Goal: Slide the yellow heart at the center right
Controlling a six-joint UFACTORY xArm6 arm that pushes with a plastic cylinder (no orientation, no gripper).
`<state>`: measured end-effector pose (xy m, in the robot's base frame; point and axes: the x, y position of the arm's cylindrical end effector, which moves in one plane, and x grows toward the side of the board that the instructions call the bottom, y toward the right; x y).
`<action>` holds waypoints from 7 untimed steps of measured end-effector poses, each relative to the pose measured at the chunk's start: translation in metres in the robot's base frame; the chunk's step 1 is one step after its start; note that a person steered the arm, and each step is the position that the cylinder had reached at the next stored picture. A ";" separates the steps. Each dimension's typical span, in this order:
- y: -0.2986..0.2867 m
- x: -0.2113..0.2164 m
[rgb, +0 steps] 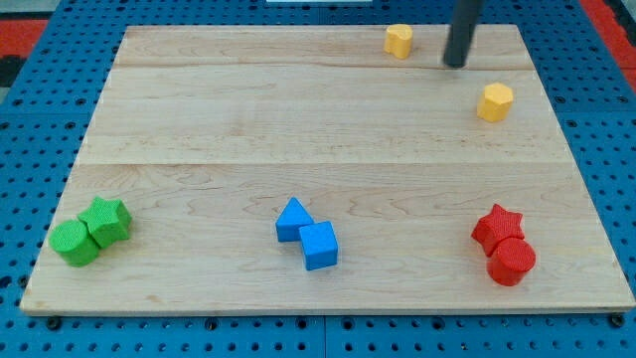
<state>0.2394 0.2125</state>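
A yellow heart [398, 40] sits near the view's top edge of the wooden board, right of centre. A yellow hexagon [495, 102] sits lower and further right. My tip [456, 64] is the end of a dark rod coming down from the view's top. It stands between the two yellow blocks, to the right of the heart and up-left of the hexagon, touching neither.
A green star [107, 220] and a green round block [75, 243] touch at the bottom left. A blue triangular block [293, 219] and a blue cube [320, 246] touch at bottom centre. A red star [498, 228] and a red round block [512, 262] touch at bottom right. The board [199, 119] lies on blue pegboard.
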 end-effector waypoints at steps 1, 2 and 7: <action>-0.014 -0.047; -0.062 -0.027; -0.047 0.037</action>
<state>0.2765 0.1659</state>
